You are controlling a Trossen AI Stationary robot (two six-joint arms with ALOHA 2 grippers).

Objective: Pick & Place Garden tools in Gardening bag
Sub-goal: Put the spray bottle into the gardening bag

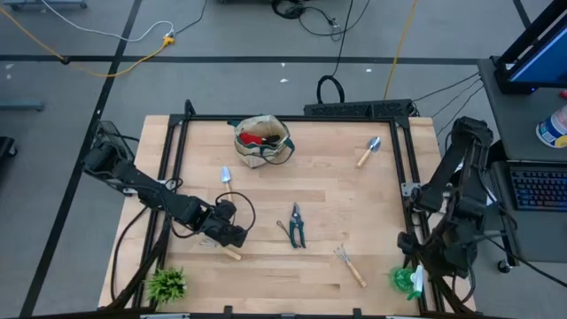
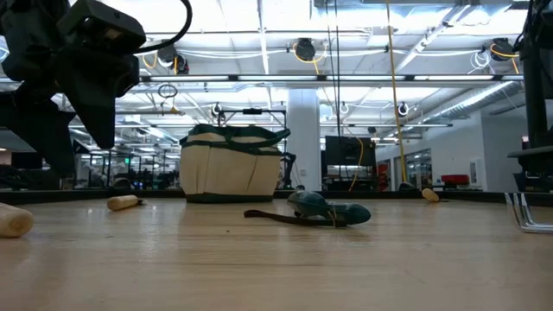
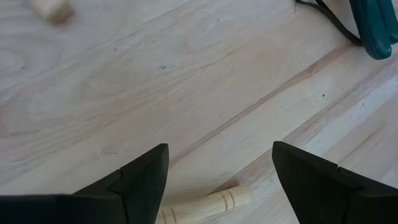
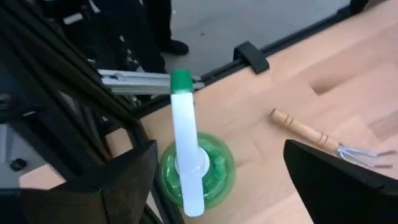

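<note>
High view: the left gripper (image 1: 232, 237) reaches low over the wooden table (image 1: 328, 190), fingers spread wide and empty above a wooden tool handle (image 3: 205, 204). Its partner, the right gripper (image 4: 214, 180), hangs wide open over the green spray bottle (image 1: 407, 280). At the table's far edge stands the gardening bag (image 1: 262, 142), pruning shears (image 1: 296, 225) lying mid-table.

- A small leafy plant (image 1: 166, 283) is sitting at the near left corner of the wooden tabletop (image 1: 328, 190).
- Yellow and white cables (image 1: 133, 40) are trailing across the grey floor beyond it.
- A keyboard (image 1: 539, 188) is lying on a desk off to the right.
</note>
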